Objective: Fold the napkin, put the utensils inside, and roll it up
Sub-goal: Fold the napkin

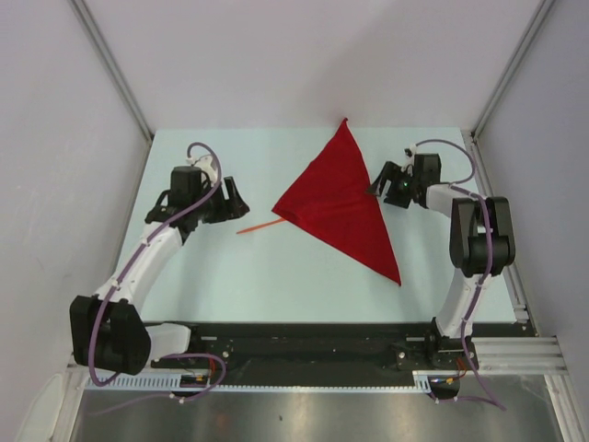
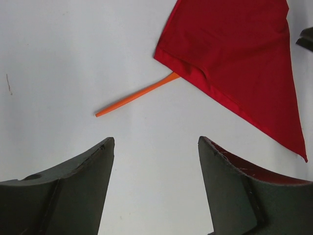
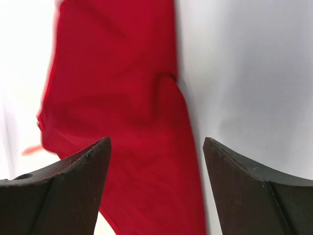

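Left gripper (image 2: 155,142): Its two dark fingers (image 2: 83,181) stood wide apart, holding nothing and touching nothing, with bare table (image 2: 49,49) showing in the gap between them.

Right gripper (image 3: 156,142): Its jaws were spread just as wide and were likewise empty. Red cloth filled the view between and beyond its fingers, with the left finger over the fabric and the right finger over bare surface. From above, the gripper sat at the cloth's right edge; whether it touched the fabric could not be told.

Orange utensil (image 2: 137,94): The slender stick lay flat on the table just ahead of the left gripper's open fingers and apart from them. Its free end pointed towards the left finger. Its other end ran under the nearest corner of the red cloth. In the right wrist view it was only an orange blur beyond the cloth's far side.

Napkin (image 1: 345,203): It lay flat as a triangle between the two grippers. One corner reached towards the left gripper and covered the utensil's tip. The long straight edge ran past the right gripper. A doubled hem along the side facing the left gripper showed two layers.

Table: The pale surface carried the cloth and the stick, with both grippers hanging over it on either side.
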### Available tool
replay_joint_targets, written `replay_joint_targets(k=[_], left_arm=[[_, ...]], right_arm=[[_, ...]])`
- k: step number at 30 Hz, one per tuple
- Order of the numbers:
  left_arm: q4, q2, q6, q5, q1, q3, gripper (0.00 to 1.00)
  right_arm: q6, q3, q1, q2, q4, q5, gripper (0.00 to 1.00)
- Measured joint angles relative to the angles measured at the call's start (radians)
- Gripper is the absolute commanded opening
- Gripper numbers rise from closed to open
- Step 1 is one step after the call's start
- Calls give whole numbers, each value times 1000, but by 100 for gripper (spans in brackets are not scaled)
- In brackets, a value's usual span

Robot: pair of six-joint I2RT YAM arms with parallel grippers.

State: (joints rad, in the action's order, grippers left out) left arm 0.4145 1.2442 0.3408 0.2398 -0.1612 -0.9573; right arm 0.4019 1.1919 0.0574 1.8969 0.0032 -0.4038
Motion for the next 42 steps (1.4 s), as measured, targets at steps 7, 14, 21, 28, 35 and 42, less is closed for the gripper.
replay_joint_targets(k=[7,14,21,28,35,42], left_arm=[[-31,0,23,-12,-4,31,75],[-58,3,62,-18,-29,72,74],[-101,19,88,-34,-46,79,74],[-154,137,105,-126,-142,72,74],[-161,335,94,-222,-225,-44,74],[-180,425,95,-234,-276,-131,74]], right_arm=[[-19,-39,-26,56,-2,-141,77],[-19,-43,-27,94,47,-199,33],[10,-84,-51,98,39,-173,0],[24,-158,-163,9,-21,-110,0],[23,-164,-269,-57,-87,-42,0],[3,-166,-286,-71,-138,9,61]])
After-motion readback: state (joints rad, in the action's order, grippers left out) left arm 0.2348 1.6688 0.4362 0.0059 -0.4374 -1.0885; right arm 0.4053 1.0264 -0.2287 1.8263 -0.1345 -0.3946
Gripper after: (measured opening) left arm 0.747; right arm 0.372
